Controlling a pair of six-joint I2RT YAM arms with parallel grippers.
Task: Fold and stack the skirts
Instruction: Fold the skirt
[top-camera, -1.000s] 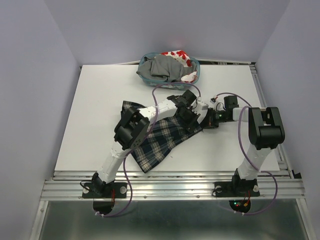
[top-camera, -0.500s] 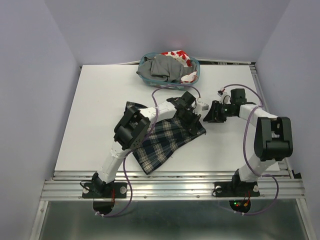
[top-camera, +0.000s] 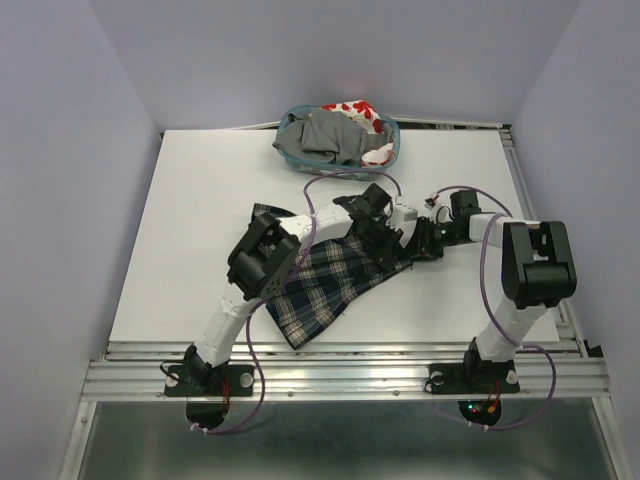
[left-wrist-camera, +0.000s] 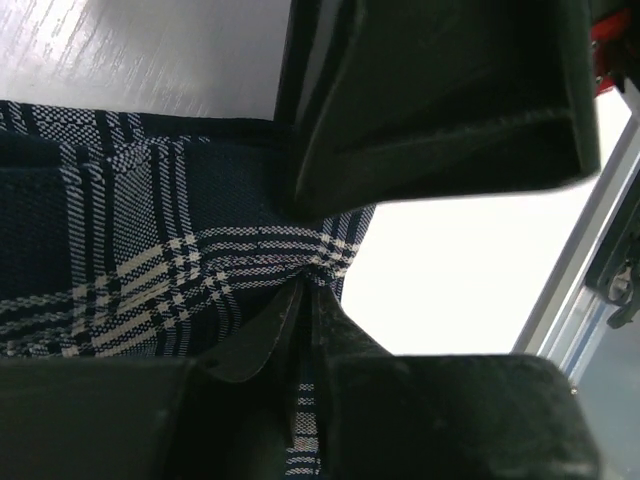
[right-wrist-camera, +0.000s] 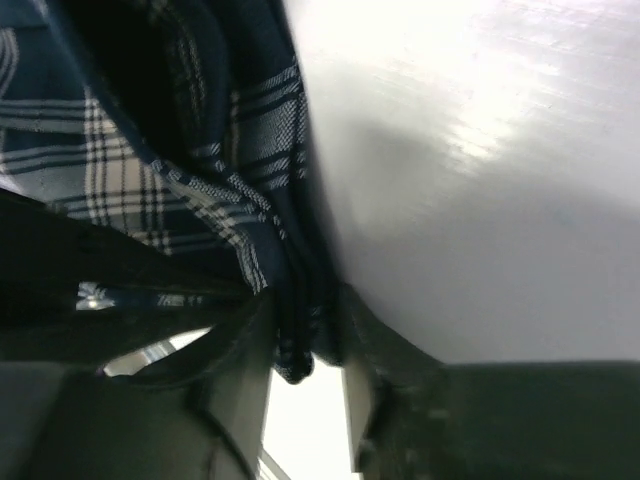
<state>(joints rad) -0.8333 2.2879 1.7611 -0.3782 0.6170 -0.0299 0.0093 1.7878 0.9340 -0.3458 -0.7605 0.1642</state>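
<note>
Left claw (left-wrist-camera: 303, 312) and right claw (right-wrist-camera: 303, 345) each pinch the rumpled plaid skirt (top-camera: 320, 285), seemingly at one corner.

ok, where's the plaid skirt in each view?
Top external: plaid skirt at centre frame.
Left wrist: plaid skirt fills the left half, its edge pinched in the left tool.
Right wrist: plaid skirt at upper left, its edge in the right tool.
Shared landmark: white table bordering the skirt's edge.
</note>
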